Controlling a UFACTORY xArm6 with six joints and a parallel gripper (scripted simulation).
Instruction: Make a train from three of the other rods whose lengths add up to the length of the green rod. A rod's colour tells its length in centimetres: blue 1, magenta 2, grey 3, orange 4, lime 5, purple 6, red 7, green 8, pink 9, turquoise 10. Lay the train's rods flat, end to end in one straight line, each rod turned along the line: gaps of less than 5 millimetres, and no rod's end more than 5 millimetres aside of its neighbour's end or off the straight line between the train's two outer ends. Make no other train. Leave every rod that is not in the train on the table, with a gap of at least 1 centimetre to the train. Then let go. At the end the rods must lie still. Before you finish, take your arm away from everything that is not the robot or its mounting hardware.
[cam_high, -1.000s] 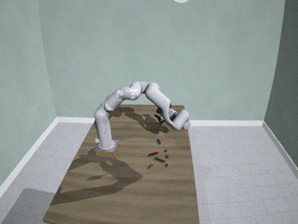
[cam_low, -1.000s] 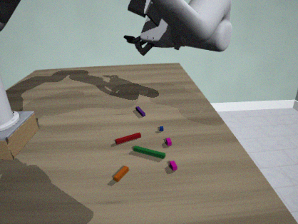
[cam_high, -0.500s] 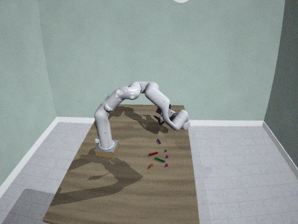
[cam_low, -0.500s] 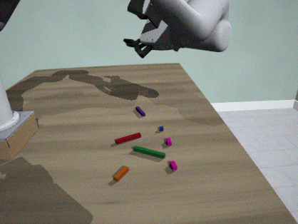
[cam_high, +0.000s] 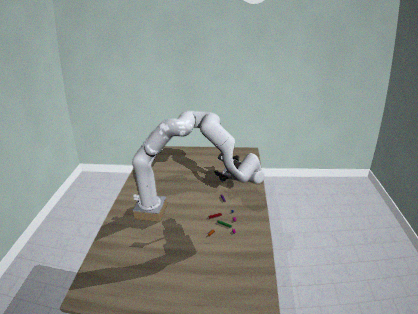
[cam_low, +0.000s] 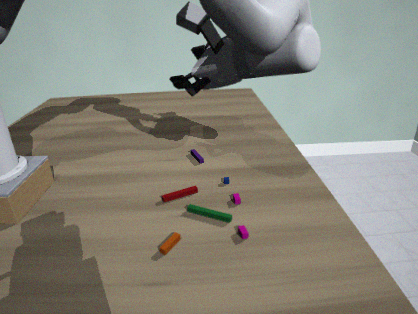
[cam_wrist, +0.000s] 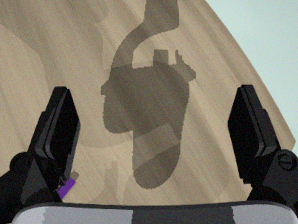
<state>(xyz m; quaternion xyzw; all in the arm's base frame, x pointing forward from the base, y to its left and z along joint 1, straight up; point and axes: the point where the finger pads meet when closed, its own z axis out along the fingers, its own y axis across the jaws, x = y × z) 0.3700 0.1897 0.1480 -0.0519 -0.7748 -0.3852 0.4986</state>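
Black two-fingered gripper (cam_high: 220, 175) (cam_low: 196, 62) (cam_wrist: 153, 104) above brown wooden table (cam_high: 175, 270) (cam_low: 280, 280) (cam_wrist: 30, 65) — jaws spread wide, holding nothing — slim purple rod (cam_high: 223, 198) (cam_low: 197, 156) (cam_wrist: 66, 188) lay apart from long green rod (cam_high: 224, 224) (cam_low: 209, 213).

Now shows the gripper (cam_high: 220, 166) (cam_low: 184, 49) (cam_wrist: 153, 104) at a different angle from half a second and a second ago, with the lower finger (cam_low: 192, 84) sitting visibly lower in the exterior view. Also shows more separation there between that finger and the upper one (cam_low: 192, 17), and a changed outline to the gripper's shadow (cam_low: 175, 126) on the table.
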